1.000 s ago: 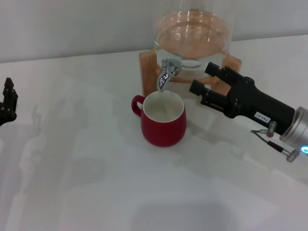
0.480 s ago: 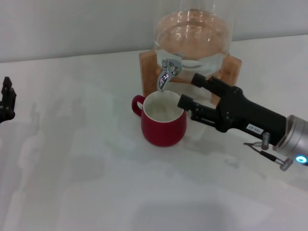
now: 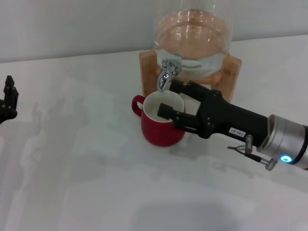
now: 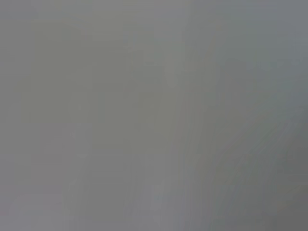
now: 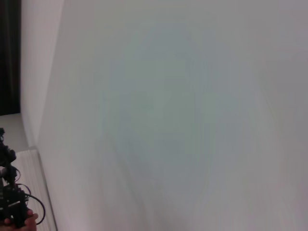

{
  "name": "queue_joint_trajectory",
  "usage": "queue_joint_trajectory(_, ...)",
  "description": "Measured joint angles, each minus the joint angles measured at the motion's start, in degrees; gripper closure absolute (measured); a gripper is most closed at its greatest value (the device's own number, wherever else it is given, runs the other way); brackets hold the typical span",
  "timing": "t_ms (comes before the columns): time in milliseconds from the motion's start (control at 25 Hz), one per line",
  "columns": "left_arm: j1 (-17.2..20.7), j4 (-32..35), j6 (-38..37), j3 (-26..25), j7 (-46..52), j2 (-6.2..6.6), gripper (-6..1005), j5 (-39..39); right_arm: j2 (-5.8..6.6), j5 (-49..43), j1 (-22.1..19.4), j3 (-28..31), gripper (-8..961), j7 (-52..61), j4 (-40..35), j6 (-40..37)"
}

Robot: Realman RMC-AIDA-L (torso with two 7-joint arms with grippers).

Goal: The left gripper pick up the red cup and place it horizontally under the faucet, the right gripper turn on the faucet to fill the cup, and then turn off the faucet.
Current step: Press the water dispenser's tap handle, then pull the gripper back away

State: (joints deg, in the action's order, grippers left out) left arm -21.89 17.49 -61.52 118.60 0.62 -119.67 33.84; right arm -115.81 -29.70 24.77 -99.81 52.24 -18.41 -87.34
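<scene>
red cup [image 3: 162, 126]: sitting upright on the white table [image 3: 96, 183], right under the tap's spout, white inside showing, little loop handle pointing toward the robot's left. looks empty as far as i can tell, no stream visible.
faucet [image 3: 166, 73]: small chrome tap sticking out of the front of the glass water jar [image 3: 194, 33], spout curving down over the mug's back rim.
wooden stand [image 3: 230, 72]: holds the jar, just behind the cup.
right gripper [image 3: 172, 98]: reaching in from the right, long black body low over the table. fingers are spread apart, one finger up by the tap's spout, the other across the mug's front-right rim. not pinching anything. can't tell if the upper finger is actually touching the tap.
left gripper [image 3: 7, 102]: parked way off at the left edge of the table, well away from the cup. only part of the black claw shows, so can't tell how its fingers stand.
wrist cams: basically just blank surface, nothing useful.
</scene>
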Motion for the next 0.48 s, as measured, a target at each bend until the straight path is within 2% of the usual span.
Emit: queue_joint_trajectory(480, 0.0, 0.2, 0.0, 0.2, 0.0, -0.04, 508, -0.1, -0.33, 0.1, 1.4, -2.5, 85, 1.4, -0.1, 3.6)
